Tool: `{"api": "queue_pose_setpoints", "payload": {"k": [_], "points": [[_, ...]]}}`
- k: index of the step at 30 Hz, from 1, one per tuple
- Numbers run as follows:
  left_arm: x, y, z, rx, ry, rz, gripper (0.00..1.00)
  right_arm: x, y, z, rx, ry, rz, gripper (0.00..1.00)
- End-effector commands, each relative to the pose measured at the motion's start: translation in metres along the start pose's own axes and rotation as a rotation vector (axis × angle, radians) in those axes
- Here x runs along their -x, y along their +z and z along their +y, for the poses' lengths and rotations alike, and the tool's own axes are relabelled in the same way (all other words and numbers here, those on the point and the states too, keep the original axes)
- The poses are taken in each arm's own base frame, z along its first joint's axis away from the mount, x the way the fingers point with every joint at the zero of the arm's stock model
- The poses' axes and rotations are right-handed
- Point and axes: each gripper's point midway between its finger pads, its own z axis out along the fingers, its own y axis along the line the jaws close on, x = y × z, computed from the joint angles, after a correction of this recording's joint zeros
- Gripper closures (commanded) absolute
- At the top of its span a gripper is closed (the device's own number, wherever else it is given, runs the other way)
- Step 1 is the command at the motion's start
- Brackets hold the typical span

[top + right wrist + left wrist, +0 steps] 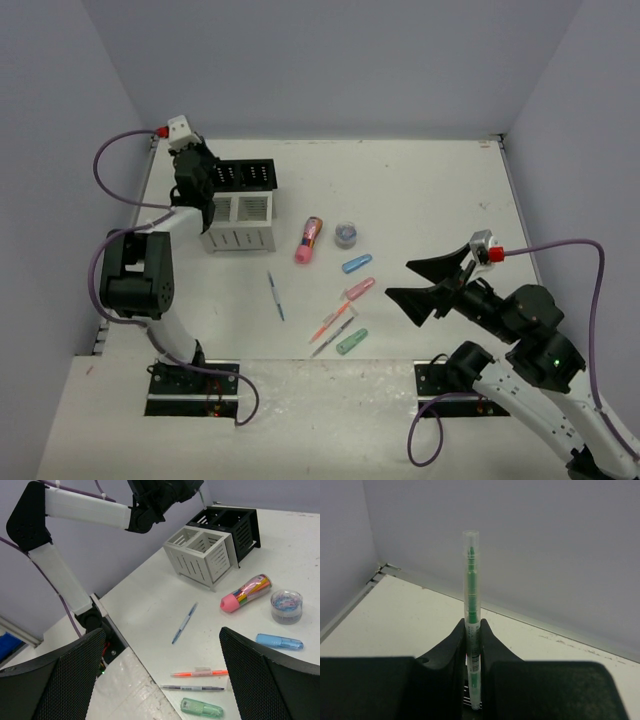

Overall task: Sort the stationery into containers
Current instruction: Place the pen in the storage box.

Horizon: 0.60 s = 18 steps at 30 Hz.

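Note:
My left gripper (473, 626) is shut on a green pen (471, 580) with a clear cap, held upright. In the top view that gripper (196, 190) hangs at the left end of the black slotted rack (246, 174), which joins the white slatted box (240, 226); the pen is hidden there. On the table lie a blue pen (276, 296), an orange pen (330, 322), a grey pen (332, 338), a green capsule (351, 342), a pink capsule (359, 290), a blue capsule (357, 264), a pink patterned tube (308, 240) and a small clear tub. My right gripper (430, 285) stands open, raised to the right of them, holding nothing.
Grey walls close in the table at the back and both sides. In the right wrist view the white box (202, 555) and black rack (232, 522) stand beyond the blue pen (184, 623). The left arm's base (193, 385) is at the near edge.

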Motion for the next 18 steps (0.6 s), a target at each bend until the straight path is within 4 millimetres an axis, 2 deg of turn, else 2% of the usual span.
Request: {"api": "queue_pose_setpoints", "payload": {"k": [1, 5, 6, 8, 9, 11, 14, 16, 18], "points": [[0.001, 0.004, -0.015, -0.091, -0.104, -0.037, 0.99, -0.002, 0.004, 0.000, 0.010, -0.020, 0.017, 0.01], [-0.019, 0.001, -0.014, -0.095, -0.113, 0.023, 0.96, -0.002, 0.004, -0.001, 0.006, -0.024, 0.017, 0.01], [-0.019, 0.001, -0.014, -0.098, -0.112, 0.028, 0.90, -0.003, 0.005, -0.001, 0.005, -0.024, 0.019, 0.01], [-0.024, -0.002, -0.014, -0.100, -0.111, 0.053, 0.68, -0.002, 0.005, 0.000, 0.006, -0.027, 0.017, 0.01], [-0.019, -0.004, -0.016, -0.103, -0.115, 0.053, 0.57, -0.002, 0.005, 0.000, 0.008, -0.031, 0.020, 0.01], [-0.015, -0.007, -0.014, -0.094, -0.115, 0.059, 0.45, -0.003, 0.006, 0.000, 0.010, -0.030, 0.026, 0.01], [0.009, -0.014, -0.014, -0.071, -0.135, 0.030, 0.22, -0.004, 0.009, -0.001, 0.006, -0.030, 0.039, 0.01], [0.027, -0.020, -0.011, -0.044, -0.144, 0.013, 0.02, -0.005, 0.011, -0.004, -0.007, -0.030, 0.045, 0.01], [0.048, -0.027, -0.007, -0.006, -0.147, 0.008, 0.00, -0.004, 0.014, -0.012, -0.051, -0.016, 0.040, 0.01]]}}
